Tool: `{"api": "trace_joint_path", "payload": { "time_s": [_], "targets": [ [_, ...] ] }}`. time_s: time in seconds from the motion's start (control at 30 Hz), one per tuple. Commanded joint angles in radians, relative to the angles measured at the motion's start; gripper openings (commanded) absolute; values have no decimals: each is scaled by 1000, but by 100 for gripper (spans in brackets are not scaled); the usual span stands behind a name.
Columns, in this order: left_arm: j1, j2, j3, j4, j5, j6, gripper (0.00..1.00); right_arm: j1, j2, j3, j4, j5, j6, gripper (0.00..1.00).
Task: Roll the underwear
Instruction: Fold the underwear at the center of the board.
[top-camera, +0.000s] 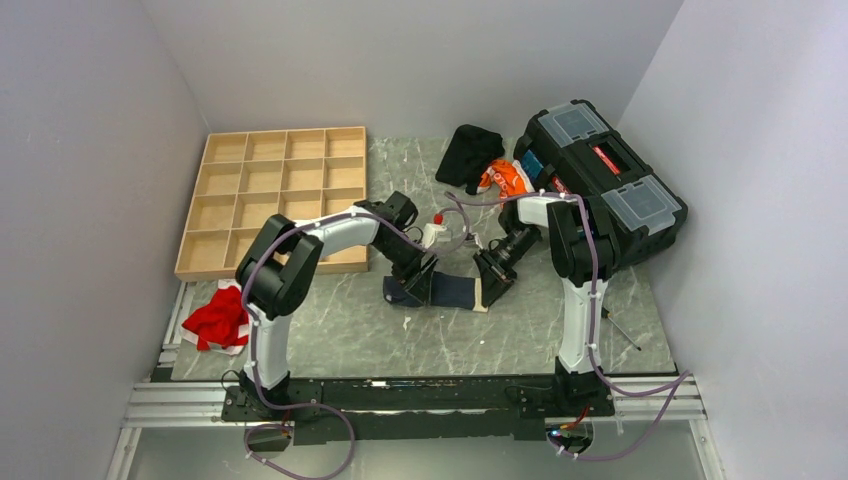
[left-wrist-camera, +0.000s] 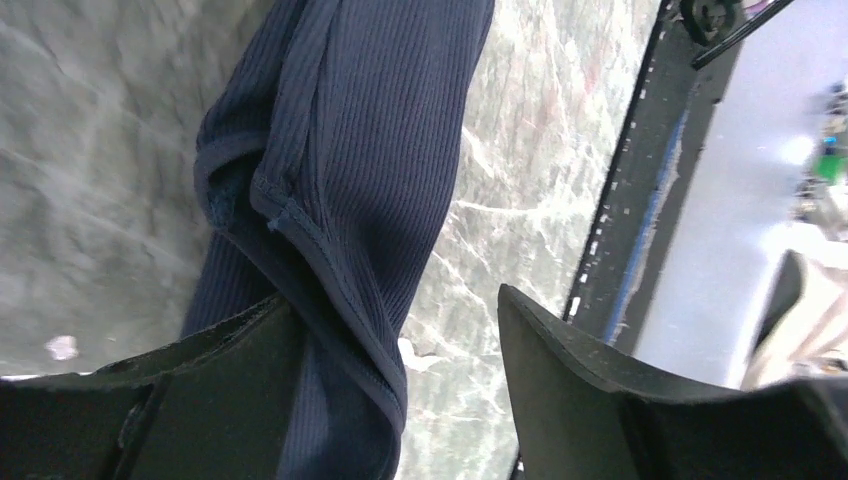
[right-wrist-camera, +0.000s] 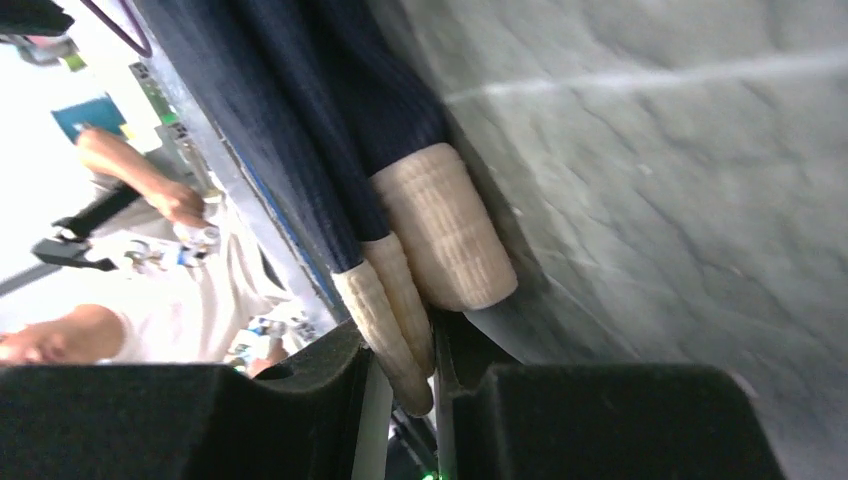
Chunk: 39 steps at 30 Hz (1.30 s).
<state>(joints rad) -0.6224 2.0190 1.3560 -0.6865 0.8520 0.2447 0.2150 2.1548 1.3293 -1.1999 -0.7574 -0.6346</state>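
Note:
The navy ribbed underwear (top-camera: 452, 291) with a cream waistband lies folded into a narrow strip on the marble table between my two grippers. My left gripper (top-camera: 418, 282) is at its left end. In the left wrist view the jaws (left-wrist-camera: 395, 310) stand open, and the navy fabric (left-wrist-camera: 350, 170) drapes against the left finger (left-wrist-camera: 210, 390). My right gripper (top-camera: 493, 279) is at the right end. In the right wrist view it (right-wrist-camera: 405, 385) is slightly open around folded layers of the cream waistband (right-wrist-camera: 400, 300), with another waistband fold (right-wrist-camera: 445, 235) beside it.
A wooden compartment tray (top-camera: 275, 195) sits at the back left. A black toolbox (top-camera: 600, 180) stands at the back right, with a black garment (top-camera: 468, 155) and an orange item (top-camera: 505, 178) beside it. A red garment (top-camera: 218, 318) lies at the table's left edge.

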Motion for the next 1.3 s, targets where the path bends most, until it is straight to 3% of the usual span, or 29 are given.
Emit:
{"api": "trace_joint_path", "payload": {
  "time_s": [0.0,0.27,0.7,0.83,1.03,1.27],
  "targets": [
    [-17,-75,-14,75,-102,94,73,-23,38,5,99,119,61,21],
    [-11,-128,-68,128,-93,109,73,-24,40,-3,107,110,59,20],
    [19,-387,-244,375,-185,59,73,-24,42,31,79,109,47,20],
    [18,-438,-298,431,-38,52,73,-23,42,44,67,104,47,20],
    [-3,-371,-290,483,182,-1,72,-23,46,60,53,98,49,20],
    [-29,-228,-283,692,268,-158,70,-24,47,67,43,98,50,23]
  ]
}}
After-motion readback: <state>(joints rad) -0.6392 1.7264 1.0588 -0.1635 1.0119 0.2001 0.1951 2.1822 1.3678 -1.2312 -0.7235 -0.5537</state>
